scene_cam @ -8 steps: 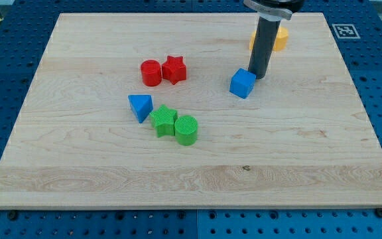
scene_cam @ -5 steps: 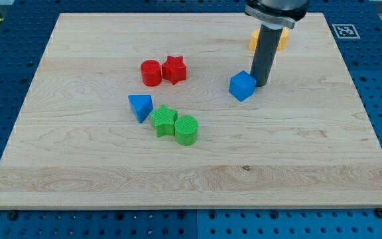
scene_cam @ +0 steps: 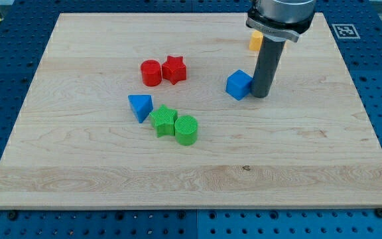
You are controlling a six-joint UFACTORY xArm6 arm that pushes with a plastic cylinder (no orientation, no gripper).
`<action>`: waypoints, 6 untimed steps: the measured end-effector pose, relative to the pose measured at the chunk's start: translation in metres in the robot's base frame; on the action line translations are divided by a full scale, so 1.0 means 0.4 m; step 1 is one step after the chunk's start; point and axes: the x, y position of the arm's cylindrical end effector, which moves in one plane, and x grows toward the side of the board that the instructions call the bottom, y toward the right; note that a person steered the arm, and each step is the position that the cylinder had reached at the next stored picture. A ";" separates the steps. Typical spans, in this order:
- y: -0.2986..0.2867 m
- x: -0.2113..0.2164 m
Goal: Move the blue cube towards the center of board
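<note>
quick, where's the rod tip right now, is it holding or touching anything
My tip: no gripper, holds nothing; it sits against the blue cube on the view's right.

My tip [scene_cam: 260, 94] stood on the board [scene_cam: 310, 172], touching the right side of the blue cube [scene_cam: 239, 85], right of the board's middle and toward the view's top. An orange block [scene_cam: 256, 41] sat behind the rod near the top edge, mostly hidden, its shape unclear. Left of the cube, well apart, a red cylinder [scene_cam: 151, 73] touched a red star [scene_cam: 174, 69] on its right. Below that pair, a blue triangular block [scene_cam: 140, 106] lay just left of a green star [scene_cam: 164, 120], which touched a green cylinder [scene_cam: 186, 129] to its lower right.
</note>
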 end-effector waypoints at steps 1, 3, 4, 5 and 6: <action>0.056 -0.081; 0.006 -0.088; 0.006 -0.051; 0.004 -0.031; -0.010 -0.026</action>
